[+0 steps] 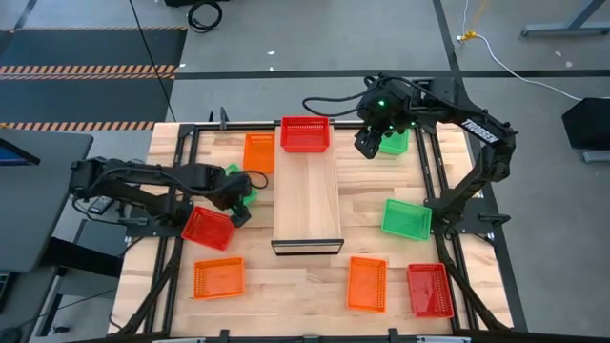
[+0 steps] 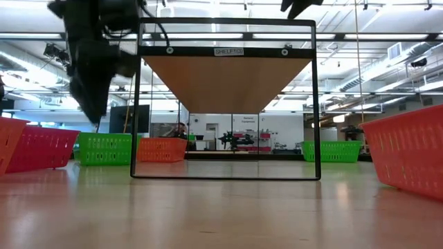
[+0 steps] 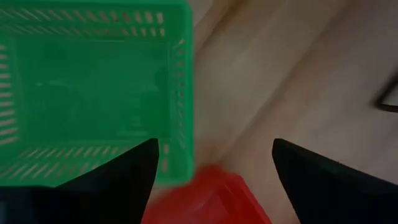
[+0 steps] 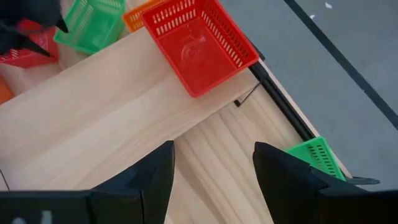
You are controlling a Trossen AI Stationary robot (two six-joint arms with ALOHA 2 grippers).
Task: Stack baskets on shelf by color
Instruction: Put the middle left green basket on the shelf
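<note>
Item 1, left gripper (image 1: 238, 198): jaws standing wide and holding nothing, hovering over the table's left half at about nine o'clock from the shelf (image 1: 307, 205). In its wrist view the fingers (image 3: 121, 180) are straddling bare wood, with a green basket (image 3: 93, 87) just beside one finger and a red basket (image 3: 205, 199) peeking in between them. Judged purpose: lining up on one of these two for a pick.

Item 2, right gripper (image 1: 370, 141): jaws partly open and carrying nothing, hanging near the table's far right, at about one o'clock from the shelf. A second green basket (image 1: 394, 140) is lying partly beneath it, probably its next target.

Item 3, shelf: running lengthwise down the table's middle, so both arms can reach it. One red basket (image 1: 305, 134) is sitting at its twelve o'clock end, apparently starting the red stack; the remainder of the board is showing bare.

Item 4, loose baskets on the tabletop: an orange basket (image 1: 258, 152) at eleven o'clock, just beside the shelf; a third green basket (image 1: 406, 218) at three o'clock; an orange basket (image 1: 367, 283) and a red basket (image 1: 430, 289) at five o'clock; an orange basket (image 1: 218, 278) at seven o'clock. Judged progress: sorting barely begun, eight baskets awaiting placement.
</note>
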